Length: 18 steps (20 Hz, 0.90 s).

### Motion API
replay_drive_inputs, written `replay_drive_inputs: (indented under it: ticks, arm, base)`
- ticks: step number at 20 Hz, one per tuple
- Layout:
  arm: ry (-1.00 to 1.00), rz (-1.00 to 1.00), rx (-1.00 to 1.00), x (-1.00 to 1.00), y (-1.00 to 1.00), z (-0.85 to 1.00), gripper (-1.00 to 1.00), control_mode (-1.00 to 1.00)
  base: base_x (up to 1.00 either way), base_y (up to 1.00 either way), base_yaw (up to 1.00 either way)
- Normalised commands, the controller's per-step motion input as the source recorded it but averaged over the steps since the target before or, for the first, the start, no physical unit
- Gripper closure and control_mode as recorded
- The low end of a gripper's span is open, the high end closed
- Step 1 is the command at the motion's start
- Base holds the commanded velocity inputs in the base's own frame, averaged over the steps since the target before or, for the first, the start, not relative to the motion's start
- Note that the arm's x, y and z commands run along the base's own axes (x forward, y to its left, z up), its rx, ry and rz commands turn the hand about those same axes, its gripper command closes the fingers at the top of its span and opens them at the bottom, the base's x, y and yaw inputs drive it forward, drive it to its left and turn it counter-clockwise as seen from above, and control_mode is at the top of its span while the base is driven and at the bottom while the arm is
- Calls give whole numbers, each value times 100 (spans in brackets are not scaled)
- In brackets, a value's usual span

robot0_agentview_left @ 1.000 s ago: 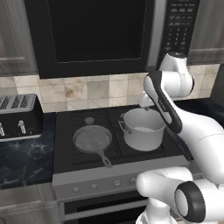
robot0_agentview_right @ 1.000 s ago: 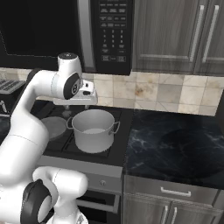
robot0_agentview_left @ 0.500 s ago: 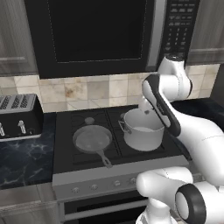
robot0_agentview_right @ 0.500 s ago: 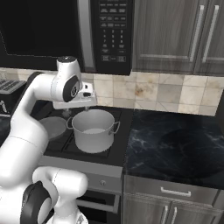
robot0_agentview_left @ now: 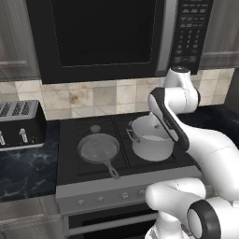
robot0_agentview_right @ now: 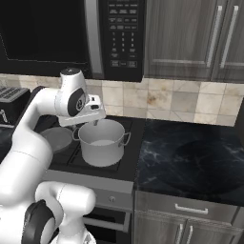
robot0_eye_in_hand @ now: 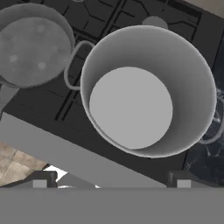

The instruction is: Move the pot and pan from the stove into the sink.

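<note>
Black stove (robot0_agentview_left: 70, 140) carrying the pot (robot0_agentview_left: 150, 138) directly beneath the end effector (robot0_agentview_right: 96, 122). The pan (robot0_agentview_left: 99, 149) rests on the grate beside the pot, left of the end effector.

The white arm rose from the base, bent at the elbow and folded back so that the wrist pointed straight down. The gripper (robot0_eye_in_hand: 111, 179) hung with its jaws spread wide, holding nothing, its two dark fingertips (robot0_eye_in_hand: 40, 180) at 7 and 5 o'clock in the hand view.

pan (robot0_agentview_left: 99, 149) left of pot (robot0_agentview_left: 150, 138), both on stove (robot0_agentview_left: 88, 127)
</note>
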Motion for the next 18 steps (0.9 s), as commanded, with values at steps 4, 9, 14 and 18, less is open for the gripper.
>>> replay_drive_inputs:
  ticks: [4,9,14,18]
  arm:
    - [1,7,-6,0,2,-30,-100,-100]
    - [0,6,-3,0,0,-26,-100,-100]
    - [0,6,0,0,0,-24,-100,-100]
    - [0,7,0,0,0,-23,-100,-100]
  base:
    - [0,0,0]
    - [0,0,0]
    - [0,0,0]
    - [0,0,0]
